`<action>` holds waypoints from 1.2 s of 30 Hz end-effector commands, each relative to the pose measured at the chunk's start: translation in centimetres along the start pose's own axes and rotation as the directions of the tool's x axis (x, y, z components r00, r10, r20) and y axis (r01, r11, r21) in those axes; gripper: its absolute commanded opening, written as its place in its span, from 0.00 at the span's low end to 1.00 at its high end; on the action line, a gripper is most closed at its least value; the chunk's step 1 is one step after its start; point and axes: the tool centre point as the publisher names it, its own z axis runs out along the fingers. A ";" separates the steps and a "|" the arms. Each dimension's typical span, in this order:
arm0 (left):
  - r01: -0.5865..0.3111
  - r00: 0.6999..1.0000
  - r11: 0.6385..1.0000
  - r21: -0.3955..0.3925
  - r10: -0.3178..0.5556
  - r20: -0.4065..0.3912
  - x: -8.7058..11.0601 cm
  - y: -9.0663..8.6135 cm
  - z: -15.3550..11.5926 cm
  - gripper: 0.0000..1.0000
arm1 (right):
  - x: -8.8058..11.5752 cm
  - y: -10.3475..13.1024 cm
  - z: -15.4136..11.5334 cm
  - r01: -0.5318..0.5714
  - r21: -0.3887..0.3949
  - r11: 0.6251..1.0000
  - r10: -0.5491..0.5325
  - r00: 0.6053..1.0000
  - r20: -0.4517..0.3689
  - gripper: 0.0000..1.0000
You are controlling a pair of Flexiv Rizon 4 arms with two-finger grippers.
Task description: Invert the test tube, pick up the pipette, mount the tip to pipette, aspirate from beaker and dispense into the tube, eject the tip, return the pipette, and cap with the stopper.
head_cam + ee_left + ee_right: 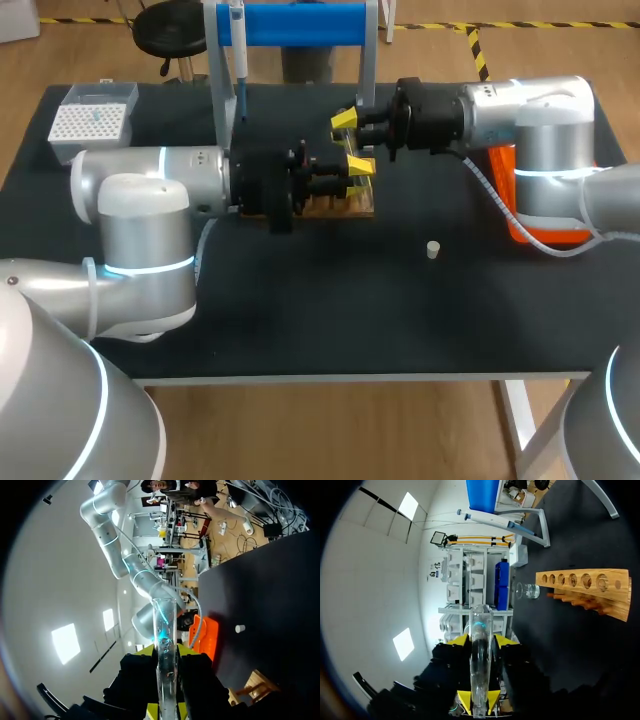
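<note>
Within left gripper [165, 652], test tube [164, 617] base hidden.

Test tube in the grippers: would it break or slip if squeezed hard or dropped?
Probably fragile: the test tube looks like thin clear glass, so a hard squeeze or drop might crack it. Likely slippery, since its wall is smooth and shiny between the yellow tips of the left gripper. Being round, it would probably roll on the table.
</note>
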 end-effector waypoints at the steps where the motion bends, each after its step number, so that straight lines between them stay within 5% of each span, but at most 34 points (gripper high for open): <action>1: 0.000 1.000 1.000 -0.004 0.000 -0.005 -0.2 -0.1 0.0 0.00 | 0.0 0.0 0.0 0.001 0.001 1.000 -0.001 1.000 0.002 1.00; 32: 0.000 1.000 1.000 -0.004 0.000 -0.005 -0.2 -0.1 0.0 0.00 | 0.0 0.0 0.0 0.001 0.001 1.000 -0.001 1.000 0.002 1.00; 36: 0.000 1.000 1.000 -0.004 0.000 -0.005 -0.2 -0.1 0.0 0.00 | 0.7 -0.4 -1.7 0.103 -0.021 0.994 -0.103 0.994 0.021 1.00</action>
